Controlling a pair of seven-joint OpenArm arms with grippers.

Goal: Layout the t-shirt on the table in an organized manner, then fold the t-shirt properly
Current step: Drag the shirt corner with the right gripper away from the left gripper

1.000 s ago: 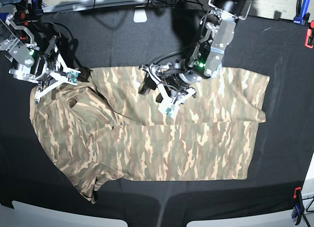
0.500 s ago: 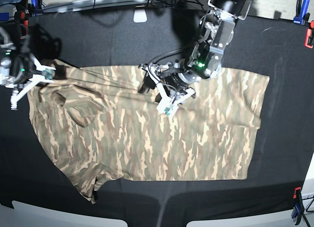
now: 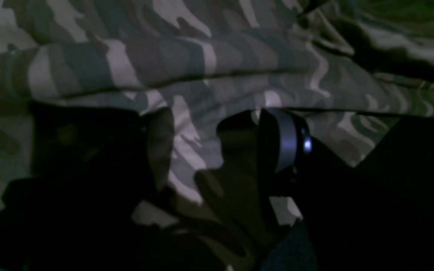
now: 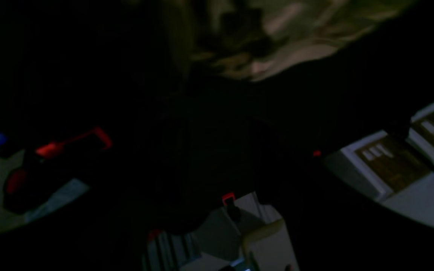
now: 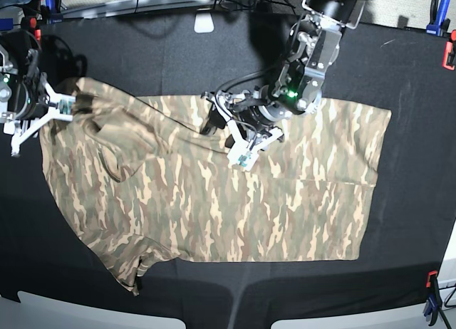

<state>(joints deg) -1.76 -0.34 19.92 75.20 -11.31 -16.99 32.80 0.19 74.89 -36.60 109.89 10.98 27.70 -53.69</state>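
Shirt position first: we find the t-shirt lying spread across the middle of the tabletop, its camouflage cloth mostly flat, with the hem toward the right edge as the base view shows it and the shoulder end toward the left edge. One sleeve juts toward the near edge at the lower left of that view. Folds and a raised ridge of cloth run from the far-left shoulder area toward the shirt's centre.

We note the left end effector low over the shirt's upper middle, near the far hem line. Its jaws stand apart; the left wrist view shows camouflage fabric directly beneath and between the two dark fingers, with nothing clamped. Whether the fingertips touch the cloth, we cannot tell from these views.

We note the right end effector at the far-left part of the tabletop, right at the shirt's shoulder corner. Its dark fingers are partly open, with cloth bunched just beside them. The right wrist view is very dark and blurred; it shows only a patch of the shirt at the top of the frame. This end effector is opening and letting go of the fabric.

Clamps in red and blue sit at the far-right corner of the tabletop, and another pair at the near-right corner.
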